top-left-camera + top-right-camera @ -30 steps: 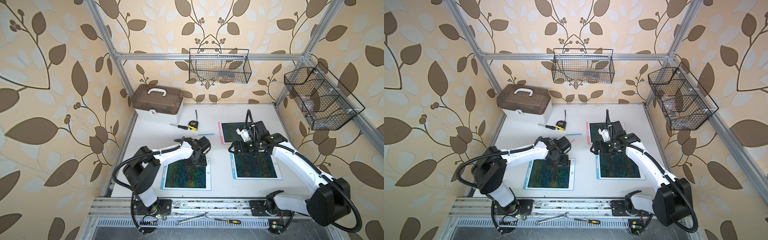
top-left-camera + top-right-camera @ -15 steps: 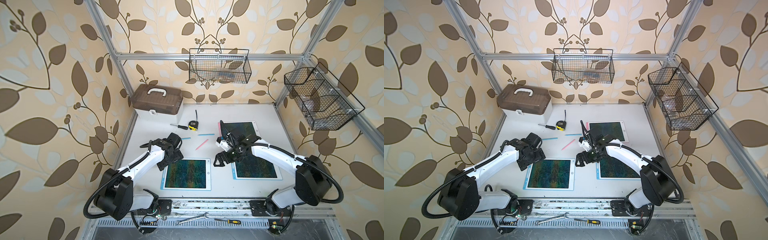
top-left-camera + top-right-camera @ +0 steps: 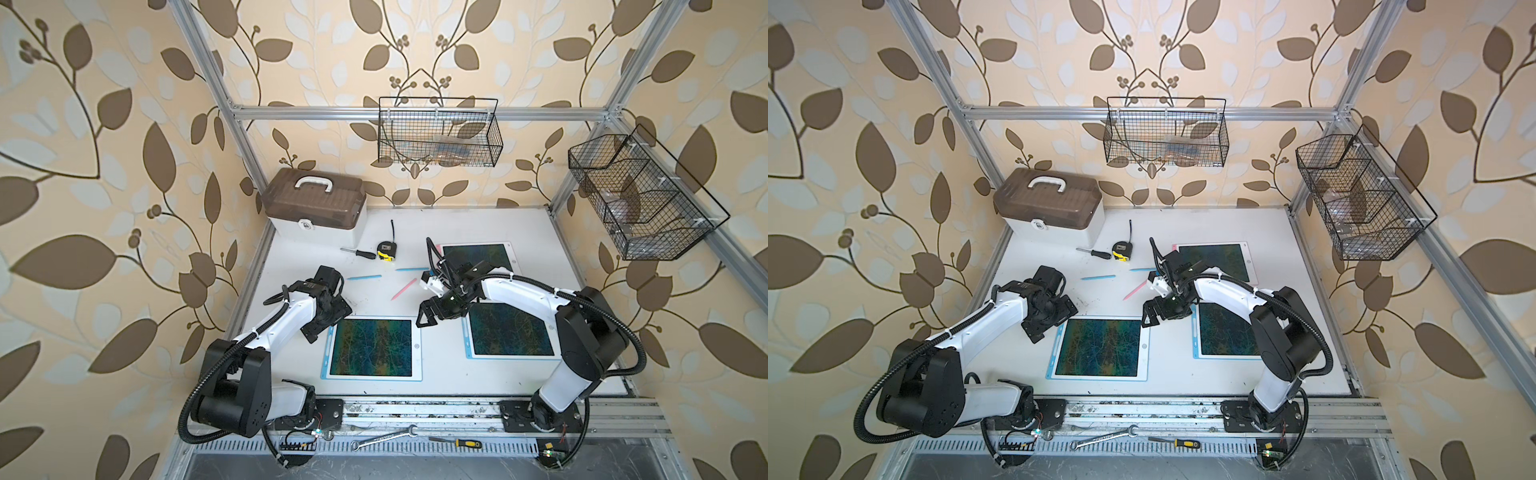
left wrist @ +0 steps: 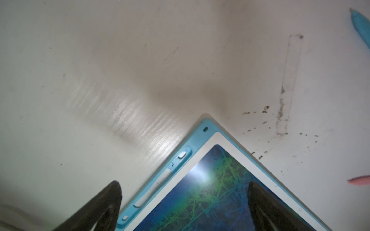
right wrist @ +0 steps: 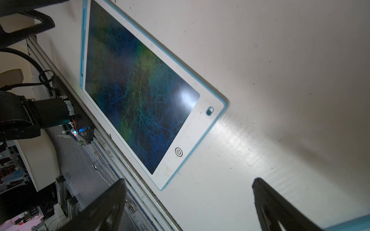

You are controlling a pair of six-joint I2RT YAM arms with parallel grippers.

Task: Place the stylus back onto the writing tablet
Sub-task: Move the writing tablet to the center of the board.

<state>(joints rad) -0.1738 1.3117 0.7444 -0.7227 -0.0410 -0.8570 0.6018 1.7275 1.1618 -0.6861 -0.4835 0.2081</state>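
Both top views show 3 tablets on the white bench [image 3: 436, 386]. The front-left tablet [image 3: 374, 347] and front-right tablet [image 3: 511, 336] lie by the front edge, and the back tablet [image 3: 478, 253] lies toward the back right corner. No stylus sits on a tablet. The blue stylus [image 3: 364, 277], second blue stylus [image 3: 411, 269] and pink stylus [image 3: 404, 289] lie loose mid-bench, behind the 2 front tablets. The left gripper [image 3: 328, 324] hangs over the front-left tablet's back left corner, jaws spread and empty. The right gripper [image 3: 428, 311] hovers between the 2 front tablets, also spread and empty.

In the left wrist view, the left gripper [image 4: 184, 200] straddles that tablet corner [image 4: 220, 180]. The rim's side groove holds a pale strip, and I cannot tell whether it is moulding or something docked. A blue stylus [image 4: 360, 26] and the pink tip [image 4: 358, 180] sit at the frame's margin.

The right wrist view shows the right gripper [image 5: 190, 196] wide open over bare bench beside the front-left tablet [image 5: 140, 100].

Several things could go wrong from here:
- The styluses are thin and lie flat, so closing fingertips may skid 1 away instead of pinching it.
- The pink and second blue styluses lie close together, so 1 reach could knock both.
- The tablets look unfixed, so pressing a stylus into the narrow groove could slide one.
- Both arms crowd mid-bench and could collide.
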